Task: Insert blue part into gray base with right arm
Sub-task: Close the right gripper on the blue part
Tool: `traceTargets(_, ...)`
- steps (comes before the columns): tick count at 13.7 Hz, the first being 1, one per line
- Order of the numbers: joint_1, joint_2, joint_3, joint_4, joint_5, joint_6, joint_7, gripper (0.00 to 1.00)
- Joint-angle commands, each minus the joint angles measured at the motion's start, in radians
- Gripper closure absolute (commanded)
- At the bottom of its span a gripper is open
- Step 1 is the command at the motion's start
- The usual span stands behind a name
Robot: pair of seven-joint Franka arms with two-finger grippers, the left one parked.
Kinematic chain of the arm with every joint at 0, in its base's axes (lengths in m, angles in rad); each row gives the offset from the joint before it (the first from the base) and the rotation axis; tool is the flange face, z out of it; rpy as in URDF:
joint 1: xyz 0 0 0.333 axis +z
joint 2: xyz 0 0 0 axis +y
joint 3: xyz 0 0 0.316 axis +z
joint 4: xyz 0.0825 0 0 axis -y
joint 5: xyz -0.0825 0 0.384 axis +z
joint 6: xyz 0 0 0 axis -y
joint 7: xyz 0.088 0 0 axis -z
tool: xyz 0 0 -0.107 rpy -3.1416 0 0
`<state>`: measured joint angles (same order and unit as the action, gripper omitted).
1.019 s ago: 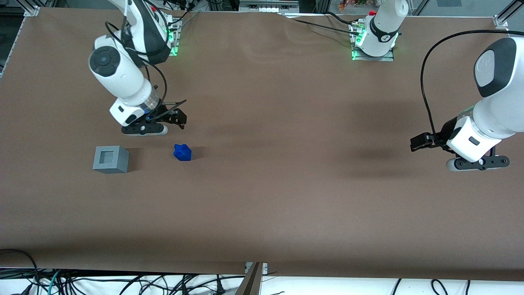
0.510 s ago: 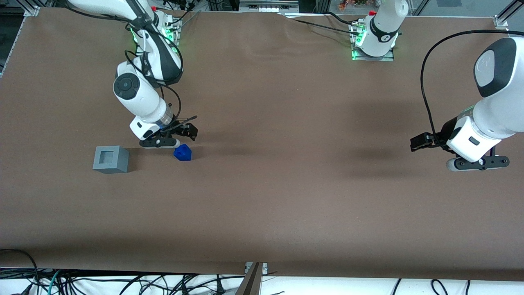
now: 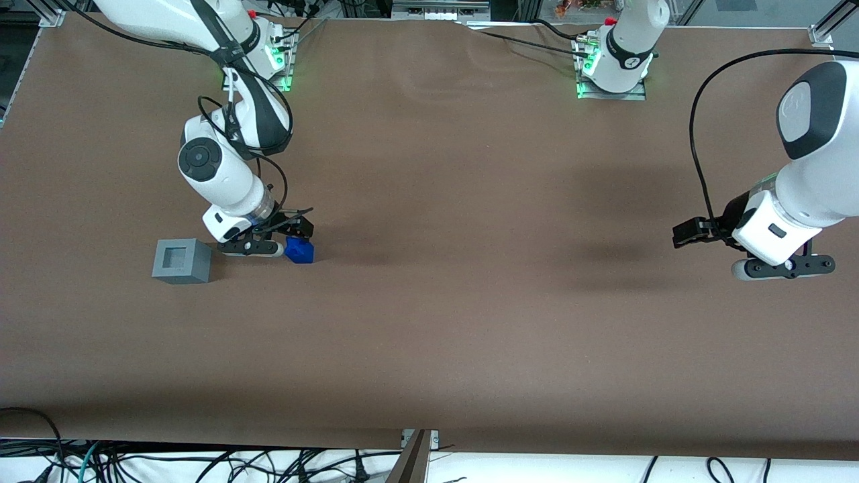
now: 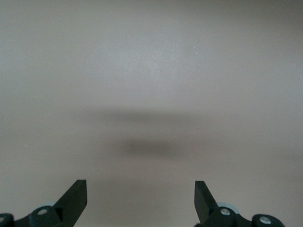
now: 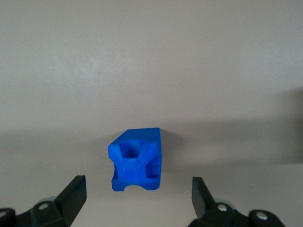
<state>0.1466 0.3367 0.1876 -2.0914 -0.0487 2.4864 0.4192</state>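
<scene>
The right arm [image 3: 221, 171] reaches low over the brown bench [image 3: 470, 322], and its gripper [image 5: 137, 201] hangs just above the blue part [image 5: 136, 160] with its black fingers [image 5: 71, 195] spread wide apart, one to each side of the piece and touching neither it nor anything else. The blue part lies on the bench with its hollowed, ribbed face turned up toward the wrist camera, partly covered by the gripper in the front view. The gray base [image 3: 181, 261] stands upright on the bench near the blue part, apart from it and farther toward the working arm's end, its square recess facing up.
</scene>
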Motion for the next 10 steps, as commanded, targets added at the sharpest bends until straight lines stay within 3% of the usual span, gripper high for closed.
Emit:
traceTargets(1, 0.020, 0.047, 0.001, 0.051, -0.049, -0.026, 0.068, 0.01)
traceTargets(10, 0.036, 0.159, -0.004, 0.148, -0.129, -0.027, 0.147, 0.06)
